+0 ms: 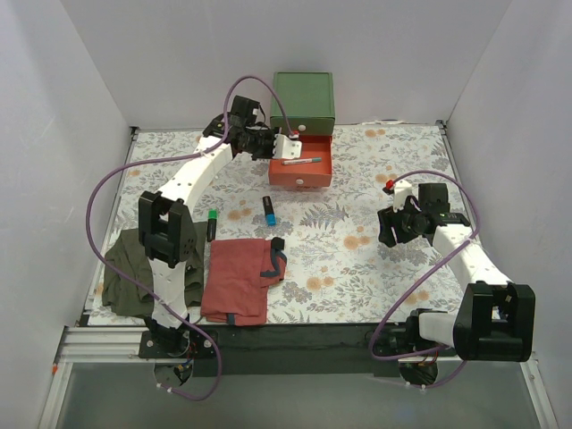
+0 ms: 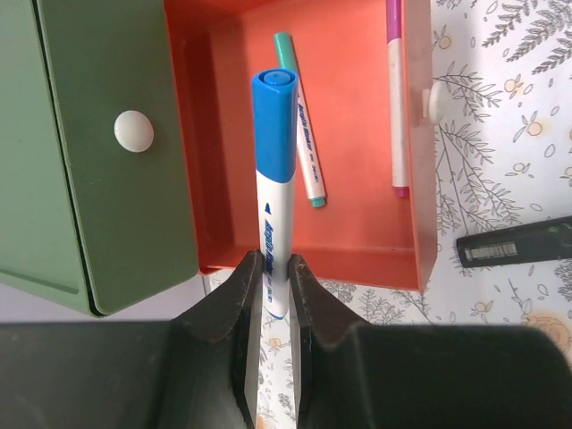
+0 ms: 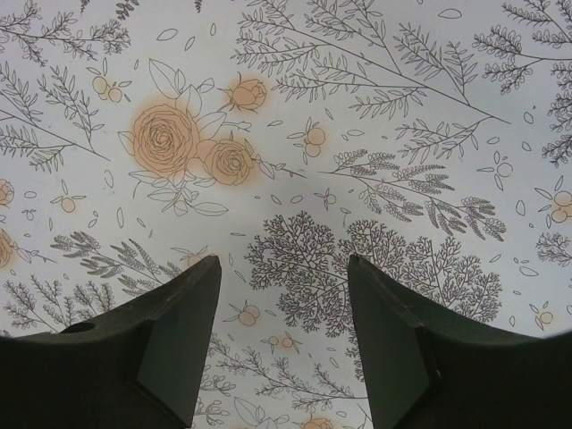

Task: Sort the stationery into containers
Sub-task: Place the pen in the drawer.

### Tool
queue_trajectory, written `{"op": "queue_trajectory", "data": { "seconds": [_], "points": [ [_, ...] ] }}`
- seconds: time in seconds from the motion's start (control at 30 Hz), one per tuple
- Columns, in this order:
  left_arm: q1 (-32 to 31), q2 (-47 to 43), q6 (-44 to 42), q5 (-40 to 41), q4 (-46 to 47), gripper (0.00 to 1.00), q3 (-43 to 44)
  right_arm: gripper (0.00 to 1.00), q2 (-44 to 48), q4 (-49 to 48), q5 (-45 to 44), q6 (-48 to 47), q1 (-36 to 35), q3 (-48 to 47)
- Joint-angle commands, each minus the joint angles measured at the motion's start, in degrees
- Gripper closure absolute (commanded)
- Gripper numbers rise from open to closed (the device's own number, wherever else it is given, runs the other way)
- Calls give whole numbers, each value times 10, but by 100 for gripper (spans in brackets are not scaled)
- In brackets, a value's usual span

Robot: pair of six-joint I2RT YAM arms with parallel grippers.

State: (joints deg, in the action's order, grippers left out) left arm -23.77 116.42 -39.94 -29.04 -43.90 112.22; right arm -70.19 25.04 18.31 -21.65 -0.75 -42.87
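Your L arm is stretched far fwd. The left gripper is clamped on a blue-capped marker, held at the open red-orange drawer of the green chest. Inside the drawer are a teal-tipped pen & a pink pen. Your R arm is bent, w/ the right gripper spread wide above the floral surface.

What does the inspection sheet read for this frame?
Surface: floral table cover, flat.
Job's things: red-orange drawer open, teal-tipped pen and pink pen inside; green-capped marker and blue marker loose on the cover.
Clutter: red cloth, olive cloth.
Grippers: left gripper shut on blue-capped marker over the drawer; right gripper open, empty.
Cables: purple cables loop off both arms.
Surroundings: white walls.
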Motion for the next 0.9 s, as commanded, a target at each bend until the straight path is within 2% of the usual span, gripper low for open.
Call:
{"op": "queue_trajectory", "data": {
  "seconds": [0.0, 0.23, 0.4, 0.53, 0.63, 0.73, 0.77, 0.87],
  "points": [
    [-12, -2, -22, 10, 32, 90, -7, 32, 10, -15, 1, -6, 2, 3],
    [-31, 27, -3, 13, 39, 89, 19, 32, 3, -11, 0, -11, 2, -4],
    [-40, 29, 35, 33, 73, 70, 18, 32, 0, -11, 1, -14, 2, -3],
    [-39, 29, 127, 44, 110, 59, 46, 32, 2, -12, 7, -13, 1, 1],
    [-33, 10, 187, 61, 180, 58, 39, 32, 2, -9, 13, -10, 2, -5],
    [-17, -43, 290, 114, 321, 58, -15, 32, 0, -7, 31, -12, 2, -19],
    [-11, -77, 337, 129, 390, 55, -62, 33, -2, -5, 53, -16, 2, -32],
    [20, -134, 425, 189, 435, 45, -124, 35, -12, -5, 117, -28, 1, -68]
  ]
}}
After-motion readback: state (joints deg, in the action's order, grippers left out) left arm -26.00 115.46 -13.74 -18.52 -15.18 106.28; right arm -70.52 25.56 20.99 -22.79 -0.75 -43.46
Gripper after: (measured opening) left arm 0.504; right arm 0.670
